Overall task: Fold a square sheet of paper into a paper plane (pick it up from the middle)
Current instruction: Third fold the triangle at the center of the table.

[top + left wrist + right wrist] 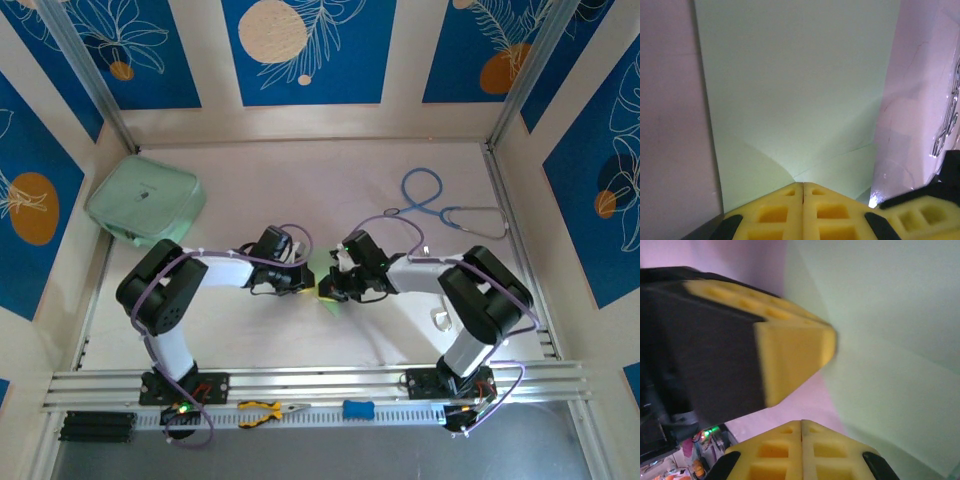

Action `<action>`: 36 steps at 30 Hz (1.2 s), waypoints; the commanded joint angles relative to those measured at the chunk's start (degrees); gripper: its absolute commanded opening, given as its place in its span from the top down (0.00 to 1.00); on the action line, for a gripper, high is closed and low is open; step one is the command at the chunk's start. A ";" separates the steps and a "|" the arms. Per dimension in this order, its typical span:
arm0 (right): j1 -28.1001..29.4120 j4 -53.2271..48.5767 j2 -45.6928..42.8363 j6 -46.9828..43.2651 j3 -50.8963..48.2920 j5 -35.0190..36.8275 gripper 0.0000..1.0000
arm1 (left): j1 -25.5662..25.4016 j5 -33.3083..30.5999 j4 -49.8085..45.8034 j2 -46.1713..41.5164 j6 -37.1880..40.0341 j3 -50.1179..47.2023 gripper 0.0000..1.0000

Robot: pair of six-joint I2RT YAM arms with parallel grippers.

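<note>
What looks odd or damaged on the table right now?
The green paper is slightly buckled: a curved dent and a thin crease fan out from where the shut left jaws pinch it. Nothing else stands out.

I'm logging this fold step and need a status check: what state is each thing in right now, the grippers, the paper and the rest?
left gripper: shut, pinching the paper's edge.
right gripper: shut; whether it grips the paper is unclear.
square sheet of paper: buckled by the pinch, not yet a plane.
mint-green pouch: lying far left, apart from both arms.
stethoscope: lying loose, far right.
</note>
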 commanded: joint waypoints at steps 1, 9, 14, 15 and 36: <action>0.59 -1.76 2.18 -0.65 -0.62 0.26 0.92 | -0.22 -2.24 -4.72 1.27 1.25 0.01 0.95; -0.06 -2.24 -4.08 -0.59 -7.74 0.91 0.91 | -0.05 -3.44 -4.47 1.71 1.05 -0.57 0.96; -1.31 -2.92 -7.94 -0.61 -12.14 0.83 0.91 | -0.09 -3.35 -4.73 2.02 1.34 -0.49 0.96; -1.51 -3.75 -8.62 -0.89 -12.80 0.99 0.91 | -0.03 -3.34 -4.73 1.95 1.34 -0.60 0.96; -0.80 -4.05 -5.05 -1.13 -7.34 0.80 0.90 | -0.09 -2.93 -3.06 0.55 -0.30 -1.88 0.96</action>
